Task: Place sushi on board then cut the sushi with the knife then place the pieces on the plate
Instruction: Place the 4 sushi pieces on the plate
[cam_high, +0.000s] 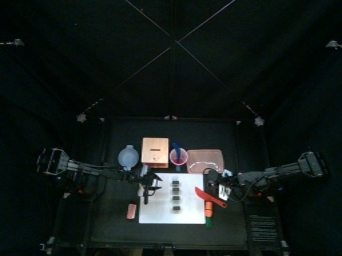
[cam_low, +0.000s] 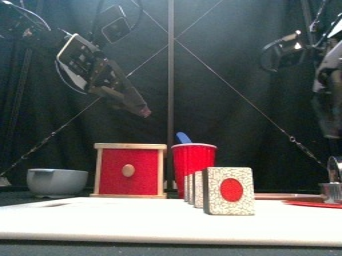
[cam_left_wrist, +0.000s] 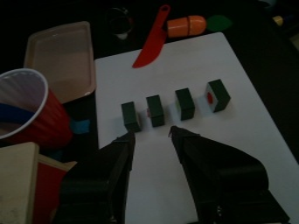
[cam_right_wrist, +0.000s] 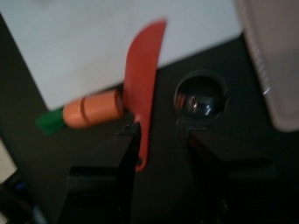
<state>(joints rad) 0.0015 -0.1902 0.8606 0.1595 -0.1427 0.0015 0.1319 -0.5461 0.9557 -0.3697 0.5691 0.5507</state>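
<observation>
Left end effector (cam_left_wrist: 153, 137), jaws spread, hangs left of four sushi pieces (cam_left_wrist: 184, 102) we see near the middle of the white board (cam_left_wrist: 239, 144); right end effector (cam_right_wrist: 162, 125), also spread, hovers above the red knife (cam_right_wrist: 142, 70) at its right edge.

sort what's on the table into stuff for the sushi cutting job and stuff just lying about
For the job:
sushi pieces
white board
red knife
pink tray

Lying about:
toy carrot
metal cutter
wooden box
bowl
red cup
</observation>
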